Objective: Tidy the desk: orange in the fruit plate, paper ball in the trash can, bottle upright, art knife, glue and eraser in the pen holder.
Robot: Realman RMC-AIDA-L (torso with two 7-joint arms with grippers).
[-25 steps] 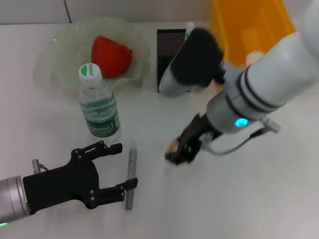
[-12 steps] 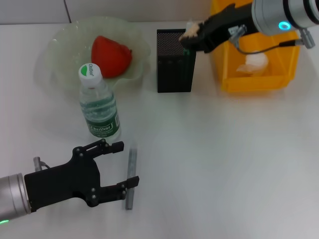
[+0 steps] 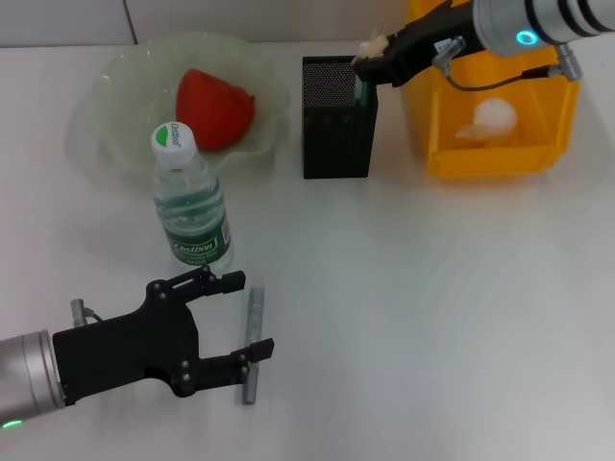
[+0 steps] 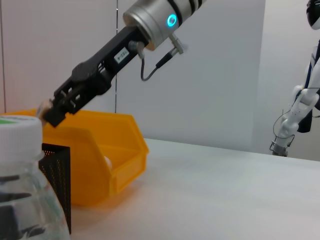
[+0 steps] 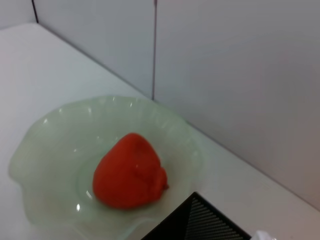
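Observation:
The orange (image 3: 213,106) lies in the fruit plate (image 3: 101,91); both show in the right wrist view, orange (image 5: 130,171) and plate (image 5: 45,150). The bottle (image 3: 192,206) stands upright. The glue (image 3: 252,336) lies on the table at the front. My left gripper (image 3: 244,317) is open just left of it, one fingertip over the stick. My right gripper (image 3: 373,58) is shut on the eraser (image 3: 372,44) above the pen holder (image 3: 332,120), which holds the art knife (image 3: 361,91). The paper ball (image 3: 495,115) lies in the trash can (image 3: 500,161).
In the left wrist view the bottle cap (image 4: 17,135) is close up, with the pen holder (image 4: 57,175), the trash can (image 4: 105,160) and my right gripper (image 4: 55,110) behind it. The table's front right holds nothing in the head view.
My right gripper has carried the eraser from the middle of the table up to above the pen holder. My left gripper has edged slightly toward the glue.

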